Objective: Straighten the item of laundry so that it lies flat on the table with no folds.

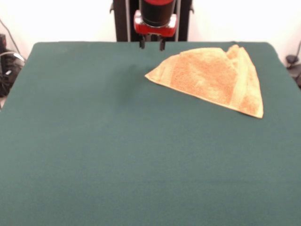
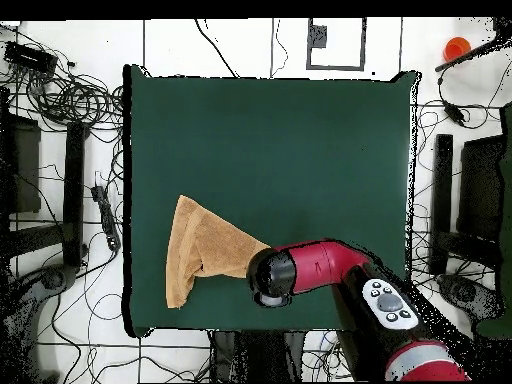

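Note:
The item of laundry [image 1: 211, 77] is a golden tan-orange towel folded over into a rough triangle. It lies at the far right of the green table [image 1: 117, 150], with a bunched fold at its far corner. My gripper [image 1: 151, 45] hangs at the table's far edge, just behind the towel's left tip, open and holding nothing. In the overhead view the towel [image 2: 203, 250] lies near the table's [image 2: 280, 140] lower left corner. The arm's red end [image 2: 300, 268] covers the towel's pointed right tip and hides the fingers.
Tangled cables [image 2: 70, 95] and dark frame pieces ring the table on the floor. A small orange object [image 2: 457, 47] sits off the table at the upper right. More cables [image 1: 7, 66] lie beside the table's left edge in the front view.

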You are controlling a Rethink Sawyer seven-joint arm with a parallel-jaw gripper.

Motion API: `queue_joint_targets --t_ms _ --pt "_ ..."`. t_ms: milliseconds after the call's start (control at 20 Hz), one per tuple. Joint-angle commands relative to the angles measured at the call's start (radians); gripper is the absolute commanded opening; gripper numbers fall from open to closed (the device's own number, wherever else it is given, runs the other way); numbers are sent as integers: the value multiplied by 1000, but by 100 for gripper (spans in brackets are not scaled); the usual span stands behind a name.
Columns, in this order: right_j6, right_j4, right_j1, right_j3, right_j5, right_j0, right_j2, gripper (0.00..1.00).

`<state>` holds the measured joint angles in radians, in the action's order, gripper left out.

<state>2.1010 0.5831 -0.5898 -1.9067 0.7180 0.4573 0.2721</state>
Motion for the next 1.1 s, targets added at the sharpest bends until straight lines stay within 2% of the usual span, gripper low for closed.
queue_joint_targets --t_ms 50,450,900,1100 --pt "-136 -59 -15 94 89 -2 134 100" --pt "-53 -20 -12 12 -60 -1 128 100" --pt "16 24 -17 -22 -199 -21 100 100" --pt "11 52 -34 -40 -255 -25 83 100"
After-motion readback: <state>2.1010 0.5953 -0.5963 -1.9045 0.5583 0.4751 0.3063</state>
